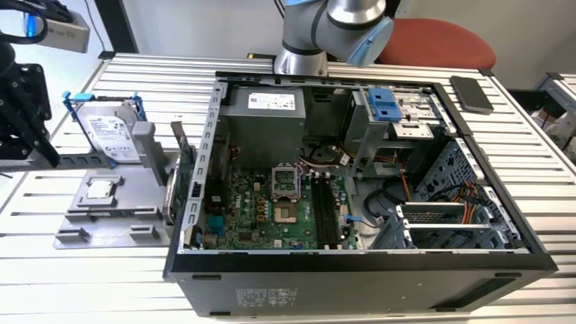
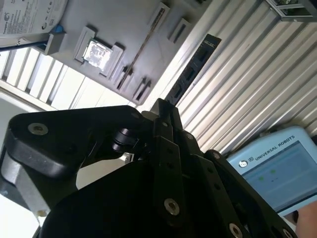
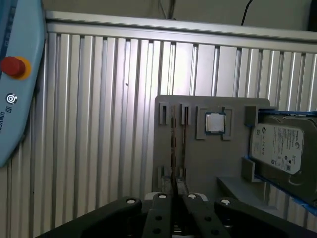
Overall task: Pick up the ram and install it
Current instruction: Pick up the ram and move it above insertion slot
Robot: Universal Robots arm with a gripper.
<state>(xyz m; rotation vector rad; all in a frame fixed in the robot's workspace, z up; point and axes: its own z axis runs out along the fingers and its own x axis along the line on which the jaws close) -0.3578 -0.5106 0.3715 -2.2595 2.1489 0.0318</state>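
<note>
Ram (image 2: 193, 68), 1 dark stick, clamped near its middle by 1 pincer (image 2: 162, 106).

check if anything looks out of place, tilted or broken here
Nothing looks damaged or spilled. The computer case lies open on its side. The hard drive leans in its blue frame on the grey tray, and that looks like the holder's own angle.

Ribbed aluminium table (image 1: 108, 283), red chair (image 1: 441, 40) behind, pale wall (image 1: 198, 27)
</note>
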